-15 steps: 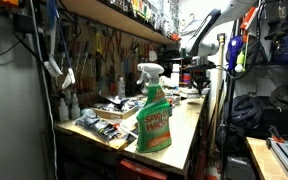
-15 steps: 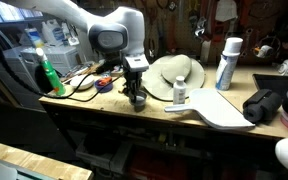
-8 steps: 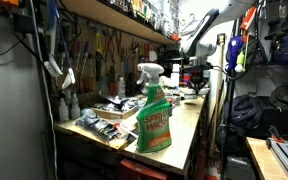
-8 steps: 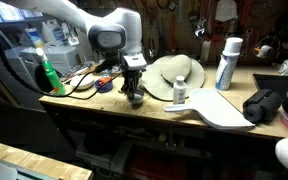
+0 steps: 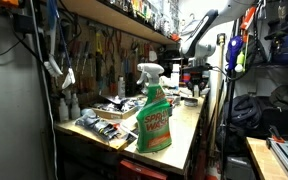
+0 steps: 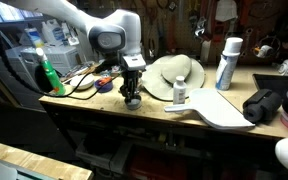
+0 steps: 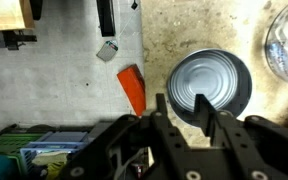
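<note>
My gripper (image 7: pixel 181 103) hangs over a round metal can (image 7: pixel 212 80) that stands near the front edge of the workbench (image 7: pixel 184 25). In the wrist view the two black fingers straddle the can's near rim: one tip lies over the shiny inside, one just outside the wall. A narrow gap shows between the fingers, with nothing clamped in it. In an exterior view the gripper (image 6: pixel 132 92) points straight down onto the dark can (image 6: pixel 133 101). The arm also shows far down the bench in an exterior view (image 5: pixel 191 62).
An orange object (image 7: pixel 132 88) lies on the floor below the bench edge. A tan hat (image 6: pixel 174 74), a small white bottle (image 6: pixel 180 92), a white spray can (image 6: pixel 227 63) and a white board (image 6: pixel 219 108) lie beside the can. A green spray bottle (image 5: pixel 153 112) stands at the bench's other end.
The gripper has shifted slightly sideways over the can and sunk a little. The can has moved too, but nothing else has.
</note>
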### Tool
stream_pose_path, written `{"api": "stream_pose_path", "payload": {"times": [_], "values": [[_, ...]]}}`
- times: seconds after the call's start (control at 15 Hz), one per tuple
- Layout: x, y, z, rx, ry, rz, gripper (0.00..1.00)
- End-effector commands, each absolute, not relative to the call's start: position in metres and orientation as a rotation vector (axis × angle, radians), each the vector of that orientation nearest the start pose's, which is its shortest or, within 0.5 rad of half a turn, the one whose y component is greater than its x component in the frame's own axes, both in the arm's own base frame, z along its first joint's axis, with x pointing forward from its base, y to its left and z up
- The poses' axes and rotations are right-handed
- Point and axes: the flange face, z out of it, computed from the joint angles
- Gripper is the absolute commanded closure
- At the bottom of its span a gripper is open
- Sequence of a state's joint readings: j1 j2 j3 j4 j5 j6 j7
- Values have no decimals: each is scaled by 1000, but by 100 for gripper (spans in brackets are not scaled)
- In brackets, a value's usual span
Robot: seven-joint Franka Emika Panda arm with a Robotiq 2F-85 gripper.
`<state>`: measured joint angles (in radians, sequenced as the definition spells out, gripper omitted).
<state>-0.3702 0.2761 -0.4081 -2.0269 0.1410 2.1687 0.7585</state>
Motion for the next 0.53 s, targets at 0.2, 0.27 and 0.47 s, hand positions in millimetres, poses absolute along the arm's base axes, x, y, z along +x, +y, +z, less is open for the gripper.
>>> {"api": "stream_pose_path", "payload": {"times": [0.2,0.27,0.47], "values": [[398,-400,391,-2347,1947,93,9],[393,-401,408,-2386,1878,62,3],[409,-407,396,-2340,1980,54,5]]}}
